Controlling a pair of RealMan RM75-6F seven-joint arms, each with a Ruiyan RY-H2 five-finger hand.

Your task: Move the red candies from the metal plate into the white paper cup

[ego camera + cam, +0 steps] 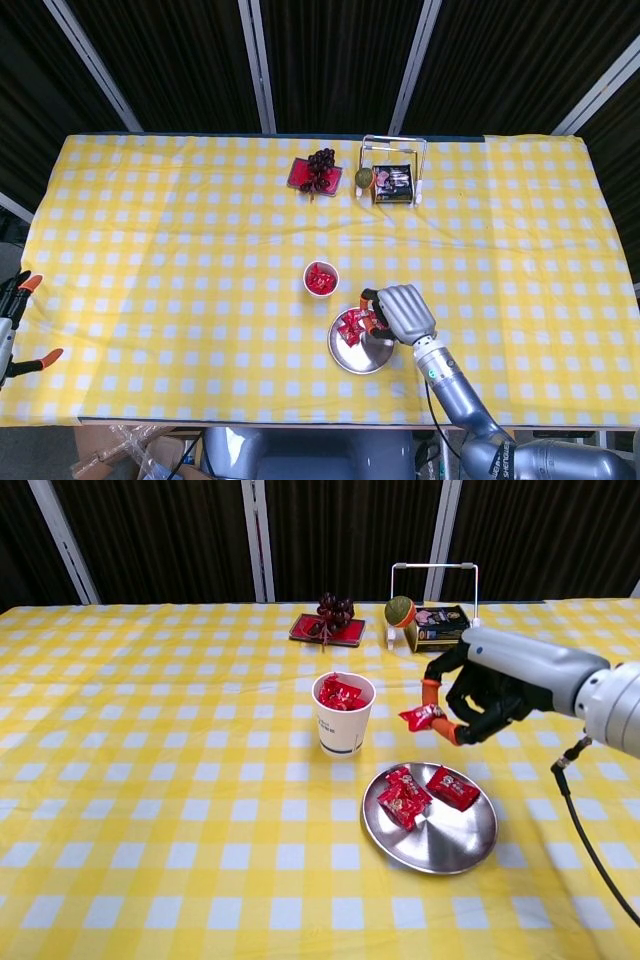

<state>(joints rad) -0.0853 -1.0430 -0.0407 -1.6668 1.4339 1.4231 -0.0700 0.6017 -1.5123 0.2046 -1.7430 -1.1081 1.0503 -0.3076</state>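
One red candy is pinched between the fingers of the right hand and held clear above the desk, so it can be carried over the rim of the white paper cup (already part-filled), just left of the fingers. Below them, the metal plate is seen with the remaining candies. The left hand is open at the left edge.

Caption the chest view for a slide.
Right hand holds a red candy above the metal plate, beside the candy-filled white paper cup.
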